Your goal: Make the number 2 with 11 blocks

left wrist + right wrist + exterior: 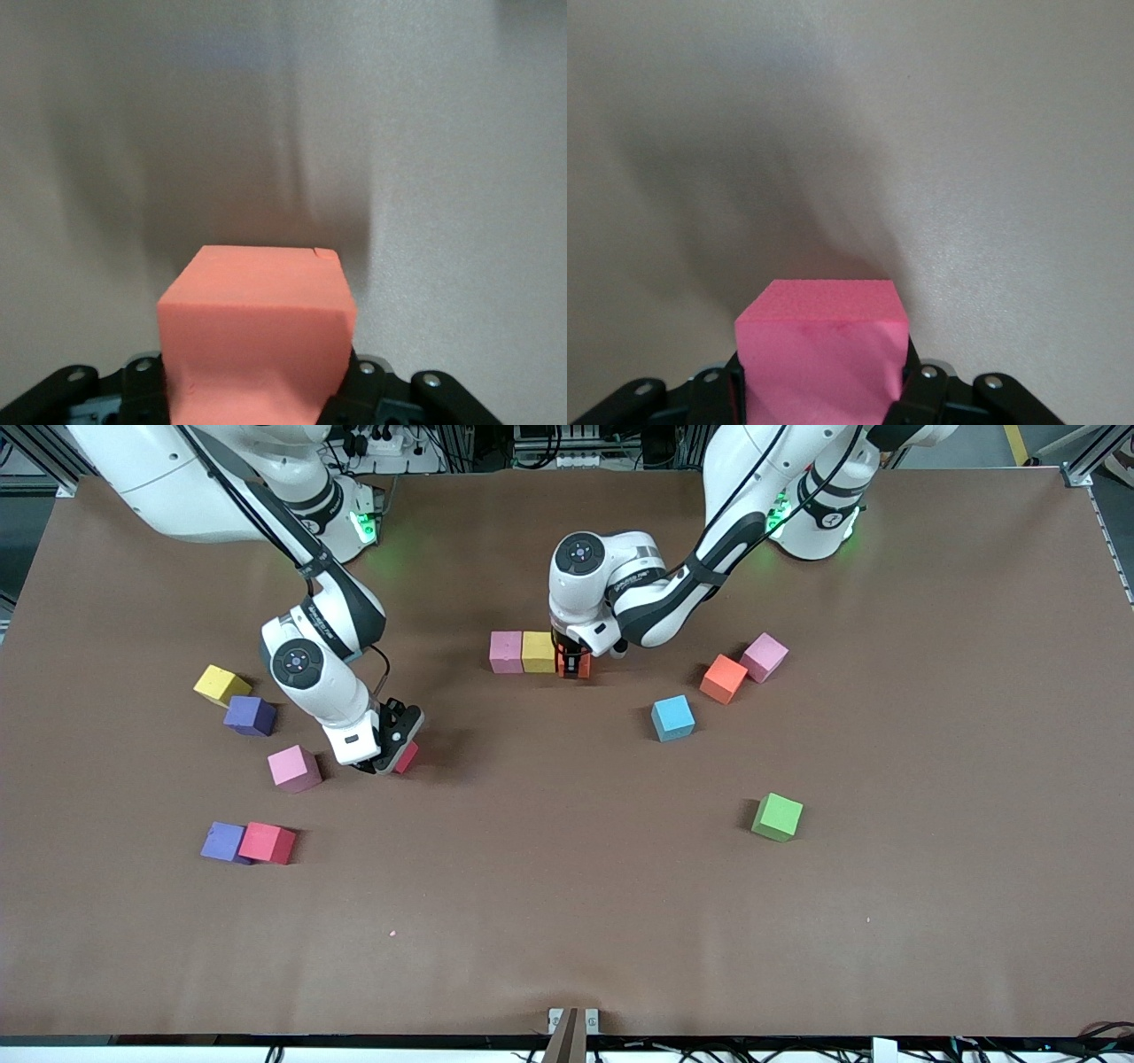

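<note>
While the left gripper [574, 664] sits low at the end of the row, jaws closed on an orange block [257, 332], that block is just beside the yellow block [538, 651], which touches a pink block [506, 652]; those three are the only start of the 2, in a line near the table's middle. Right gripper [387, 755] is down toward the right arm's end, jaws closing on a red block [822, 354] resting on the table [567, 921]. Just beside it lies a second pink block [294, 768]. Farther from the camera than that one, a yellow block [221, 685] and a purple block [250, 716] sit close together, possibly touching. Nearer the camera, another purple block [223, 841] touches a red block [267, 842]. Toward the left arm's end, a loose orange block [724, 678] sits against a pink block [764, 657], corners touching or nearly so. Blue block [673, 717] is near them, slightly nearer the camera. Green block [778, 817] lies alone, well apart from the rest, nearer the camera still. All loose blocks lie flat on the table, most turned at odd angles.
</note>
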Robot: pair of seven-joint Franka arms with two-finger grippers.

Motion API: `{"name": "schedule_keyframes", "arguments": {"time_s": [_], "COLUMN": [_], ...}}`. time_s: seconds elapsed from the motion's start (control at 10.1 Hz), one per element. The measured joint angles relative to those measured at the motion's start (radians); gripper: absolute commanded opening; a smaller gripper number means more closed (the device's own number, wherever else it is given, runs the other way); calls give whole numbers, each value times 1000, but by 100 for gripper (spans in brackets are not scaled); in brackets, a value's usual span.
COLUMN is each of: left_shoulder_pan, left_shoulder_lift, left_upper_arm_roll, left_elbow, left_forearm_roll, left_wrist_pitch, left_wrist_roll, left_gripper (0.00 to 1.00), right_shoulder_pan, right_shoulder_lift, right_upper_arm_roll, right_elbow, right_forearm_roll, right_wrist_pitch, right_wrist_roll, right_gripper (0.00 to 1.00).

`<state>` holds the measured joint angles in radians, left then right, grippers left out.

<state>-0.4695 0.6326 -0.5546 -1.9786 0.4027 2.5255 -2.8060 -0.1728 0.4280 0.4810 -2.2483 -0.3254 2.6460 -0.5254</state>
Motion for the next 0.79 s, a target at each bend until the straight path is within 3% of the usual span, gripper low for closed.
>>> {"name": "schedule_keyframes", "arguments": {"time_s": [0.4, 0.6, 0.69, 0.79], "left_shoulder_pan": [-7, -10, -11, -11], "left_shoulder_lift": [0, 1, 1, 1], "left_upper_arm_roll": [0, 0, 0, 0], "left_elbow": [3, 3, 3, 3], "left_forearm_roll": [0, 0, 0, 0], "left_wrist_pitch": [0, 0, 0, 0], "left_wrist_roll": [-2, -4, -4, -4], "left_gripper": [44, 48, 97, 100], "right_shoulder_pan": [-1, 0, 2, 3], "right_shoulder_lift": [-93, -144, -154, -156], "right_upper_arm_roll": [17, 46, 53, 55], "right_elbow": [15, 15, 14, 14], "right_forearm_roll": [25, 145, 190, 209], "right_wrist_pitch": [-133, -192, -200, -204], "right_wrist_roll": [6, 24, 31, 47], "right_gripper": [39, 39, 40, 40]}}
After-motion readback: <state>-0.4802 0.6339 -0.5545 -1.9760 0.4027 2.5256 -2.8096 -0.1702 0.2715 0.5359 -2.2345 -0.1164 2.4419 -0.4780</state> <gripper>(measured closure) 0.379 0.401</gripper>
